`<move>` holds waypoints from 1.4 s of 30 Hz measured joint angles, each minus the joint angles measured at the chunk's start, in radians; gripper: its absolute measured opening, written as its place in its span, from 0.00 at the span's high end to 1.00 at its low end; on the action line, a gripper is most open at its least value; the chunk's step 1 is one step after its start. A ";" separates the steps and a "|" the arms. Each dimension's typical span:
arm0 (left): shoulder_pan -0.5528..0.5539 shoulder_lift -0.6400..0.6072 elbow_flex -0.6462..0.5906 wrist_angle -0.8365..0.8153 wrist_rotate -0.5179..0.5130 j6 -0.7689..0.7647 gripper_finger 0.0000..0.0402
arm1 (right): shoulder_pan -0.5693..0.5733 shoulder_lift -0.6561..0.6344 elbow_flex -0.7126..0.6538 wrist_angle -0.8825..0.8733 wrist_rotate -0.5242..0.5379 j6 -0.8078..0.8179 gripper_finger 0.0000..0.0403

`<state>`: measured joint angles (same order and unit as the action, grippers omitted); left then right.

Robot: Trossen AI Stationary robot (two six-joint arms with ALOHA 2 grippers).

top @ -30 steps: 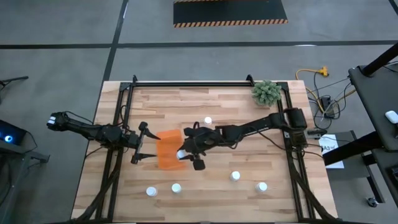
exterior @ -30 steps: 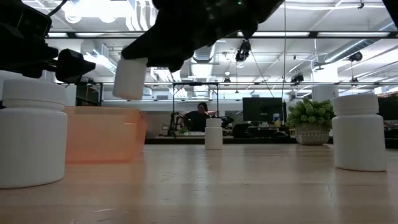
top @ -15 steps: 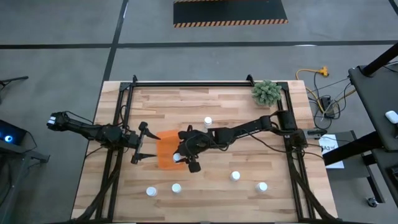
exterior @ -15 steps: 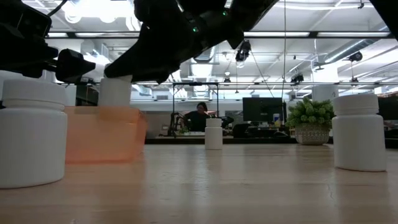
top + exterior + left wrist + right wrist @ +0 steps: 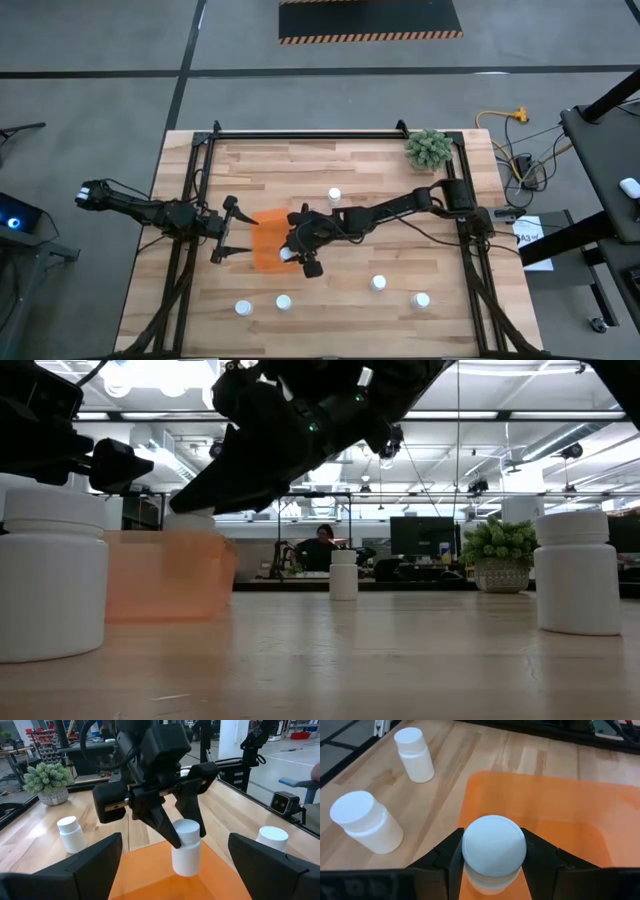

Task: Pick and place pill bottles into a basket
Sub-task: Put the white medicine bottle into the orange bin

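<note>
Pill bottle [image 5: 185,847] in right gripper [image 5: 175,827] shows no label.

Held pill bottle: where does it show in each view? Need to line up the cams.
High view: held pill bottle in the right gripper, over the orange basket.
Low view: bottle upper left, at the basket's rim.
Left wrist view: centre, pinched at the cap.
Right wrist view: bottom centre, cap up.
Shared landmark: the basket.

You are looking at a robotics lab or workshop: grey concrete floor [image 5: 100,40] with hazard-striped matting [image 5: 368,20], exposed ceiling lights [image 5: 150,374], monitors [image 5: 415,536] on distant desks, and a framed wooden worktop [image 5: 380,310].
</note>
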<state>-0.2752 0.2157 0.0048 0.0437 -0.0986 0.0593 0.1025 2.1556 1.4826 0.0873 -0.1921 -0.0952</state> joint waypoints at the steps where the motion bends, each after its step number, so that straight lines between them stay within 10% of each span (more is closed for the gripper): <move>1: 0.000 0.000 0.000 0.000 0.000 0.000 0.14 | 0.000 0.003 0.000 0.000 0.000 0.003 0.64; 42: 0.000 0.000 0.000 0.000 0.000 0.000 0.14 | -0.004 0.006 0.000 -0.029 0.000 -0.013 0.54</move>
<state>-0.2752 0.2153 0.0051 0.0437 -0.0982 0.0593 0.0982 2.1612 1.4826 0.0583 -0.1925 -0.1081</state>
